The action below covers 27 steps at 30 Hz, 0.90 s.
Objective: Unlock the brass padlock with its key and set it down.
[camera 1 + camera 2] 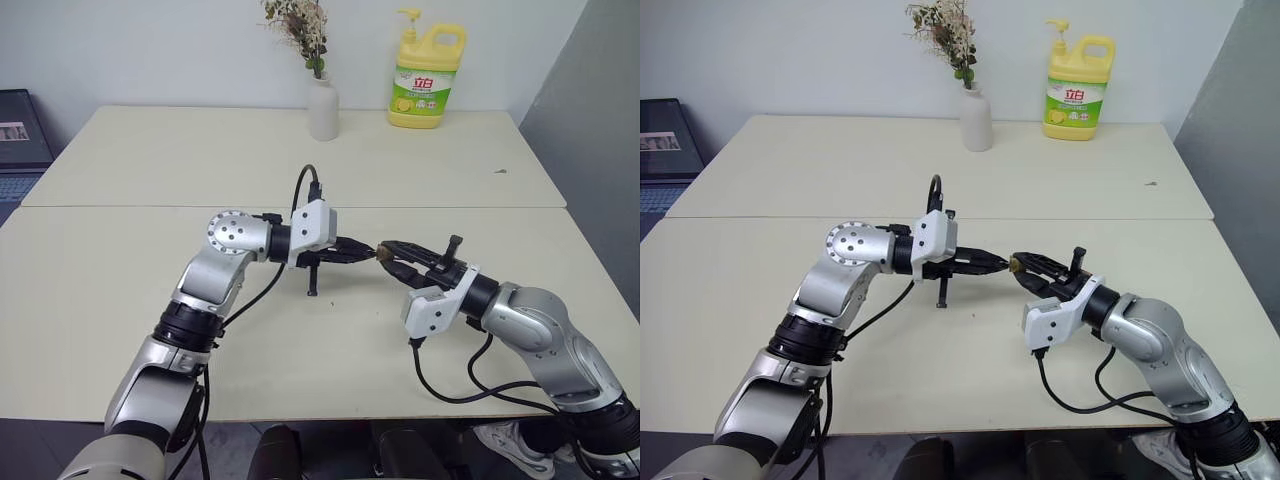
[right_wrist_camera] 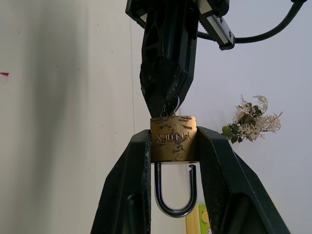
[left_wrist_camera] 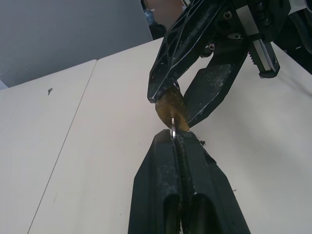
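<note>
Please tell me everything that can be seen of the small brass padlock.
The small golden-brass rectangular padlock has a scratched body with stamped letters and a thin silvery U-shaped shackle. The right claw clamps its two sides above the table, shackle toward that wrist. The small silvery key, pinched in the shut left claw, sits in its keyhole.

We count one brass padlock [image 2: 173, 139], one key [image 3: 173, 130], two grippers, the left gripper [image 1: 362, 252] and the right gripper [image 1: 390, 252], one white vase [image 1: 322, 108], one yellow bottle [image 1: 425, 82], and two tables [image 1: 150, 160].
</note>
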Tool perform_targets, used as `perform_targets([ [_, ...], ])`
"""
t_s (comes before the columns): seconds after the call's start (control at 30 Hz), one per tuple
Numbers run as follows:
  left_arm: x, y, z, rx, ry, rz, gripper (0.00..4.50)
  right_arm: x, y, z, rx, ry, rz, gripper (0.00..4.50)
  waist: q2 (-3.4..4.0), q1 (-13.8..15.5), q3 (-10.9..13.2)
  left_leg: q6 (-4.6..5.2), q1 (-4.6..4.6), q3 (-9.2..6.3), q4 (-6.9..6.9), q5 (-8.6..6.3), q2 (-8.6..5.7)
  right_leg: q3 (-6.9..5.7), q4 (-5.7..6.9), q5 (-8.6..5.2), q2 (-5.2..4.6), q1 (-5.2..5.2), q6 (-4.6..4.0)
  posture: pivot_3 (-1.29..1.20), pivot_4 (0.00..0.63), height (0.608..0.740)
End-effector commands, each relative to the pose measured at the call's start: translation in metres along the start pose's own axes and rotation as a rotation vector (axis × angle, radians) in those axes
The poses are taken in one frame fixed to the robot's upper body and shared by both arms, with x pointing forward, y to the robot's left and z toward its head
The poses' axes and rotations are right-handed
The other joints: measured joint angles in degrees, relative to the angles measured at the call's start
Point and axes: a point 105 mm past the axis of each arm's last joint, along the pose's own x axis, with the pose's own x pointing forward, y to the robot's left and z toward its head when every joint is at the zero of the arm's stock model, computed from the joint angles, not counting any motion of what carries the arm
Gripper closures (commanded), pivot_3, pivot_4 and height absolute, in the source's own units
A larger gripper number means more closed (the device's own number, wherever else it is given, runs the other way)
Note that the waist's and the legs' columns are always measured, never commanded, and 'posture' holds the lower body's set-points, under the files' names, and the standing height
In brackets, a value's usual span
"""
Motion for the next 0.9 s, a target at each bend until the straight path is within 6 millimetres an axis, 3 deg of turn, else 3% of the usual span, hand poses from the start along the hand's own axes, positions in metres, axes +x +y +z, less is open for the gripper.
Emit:
perform_targets([
  [0.03,0.001,0.007,0.007,-0.004,-0.028,0.046,4.50,0.000,-0.009,0.013,-0.014,-0.060,-0.036,3.56,0.00,0.01,0.00,0.00,0.00,0.00,0.00,0.00,0.00,0.00,0.00,0.00,0.00,0.00,0.00,0.00,0.150,0.740],
  [0.1,0.001,0.007,0.007,-0.082,-0.045,0.037,4.50,0.000,-0.009,0.013,-0.014,-0.060,-0.037,3.56,0.00,0.01,0.00,0.00,-0.01,0.00,0.00,0.00,0.00,0.00,0.00,0.00,0.00,0.01,0.00,0.00,0.150,0.740],
  [0.2,-0.001,0.003,0.003,-0.222,-0.043,0.004,3.89,0.000,-0.009,0.013,-0.014,-0.060,-0.038,3.56,0.00,-0.05,0.00,0.00,0.00,-0.02,0.00,0.00,0.00,-0.02,0.00,0.00,0.00,0.01,0.00,0.00,0.150,0.740],
  [0.37,-0.009,0.003,-0.007,-0.407,-0.038,0.008,2.42,-0.001,-0.007,0.012,-0.013,-0.058,-0.032,3.56,0.00,-0.12,0.00,0.00,0.00,-0.08,0.00,0.00,0.00,-0.06,0.01,0.00,0.00,0.02,0.00,0.00,0.150,0.740],
  [0.6,-0.012,0.007,0.003,-0.526,-0.091,0.012,0.31,-0.001,-0.007,0.012,-0.012,-0.059,-0.031,3.56,0.00,-0.09,0.00,0.00,-0.01,-0.11,0.01,0.00,0.00,-0.09,0.01,0.00,0.00,0.03,0.00,0.00,0.150,0.740],
  [0.9,-0.010,0.007,0.019,-0.639,-0.155,-0.012,0.28,0.001,-0.006,0.014,-0.009,-0.070,-0.025,3.56,0.00,-0.08,0.00,0.00,0.00,-0.13,0.03,0.00,0.00,-0.09,0.01,0.00,0.00,0.04,0.00,0.00,0.150,0.740],
])
